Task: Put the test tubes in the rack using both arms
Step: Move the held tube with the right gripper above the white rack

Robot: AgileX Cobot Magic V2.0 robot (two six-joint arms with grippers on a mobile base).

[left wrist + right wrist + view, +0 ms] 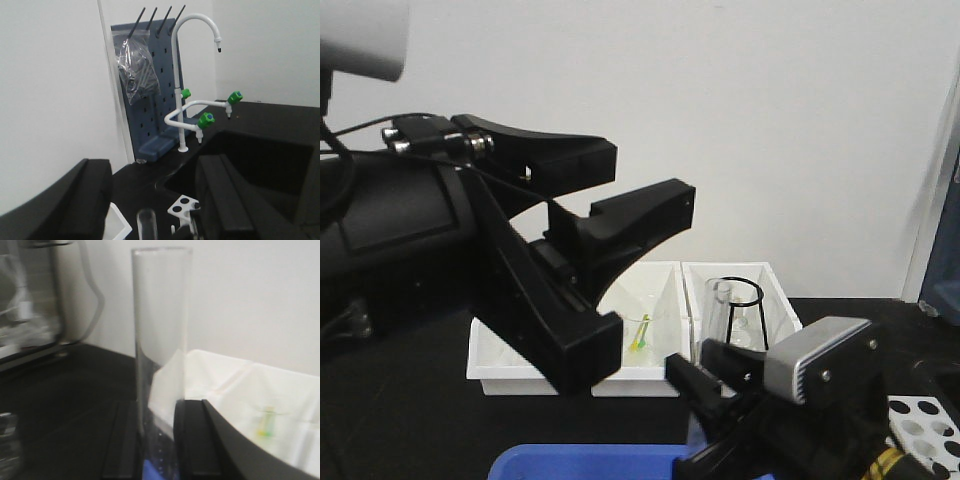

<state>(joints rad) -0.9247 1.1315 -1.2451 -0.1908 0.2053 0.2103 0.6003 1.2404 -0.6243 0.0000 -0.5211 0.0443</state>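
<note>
Pinching test tube [160, 330] upright in right gripper [156, 440], grip low on the glass; holding left gripper [656, 185] spread, empty.
Seeing rack [925, 428] off to the right gripper's side, apart from the tube. Risking tilt or slip from the low pinch, then clipping a hole rim.

The black bench [400, 420] runs across the front view. White bins [510, 365] sit on it side by side at twelve o'clock, near the wall. A blue tub [580, 465] shows its rim at six o'clock, and the white rack [925, 420] stands at four o'clock. In the left wrist view a sink [260, 155] is sunk into the bench at three o'clock. A white tap [177, 75] and a blue peg board [150, 125] stand at twelve.
</note>
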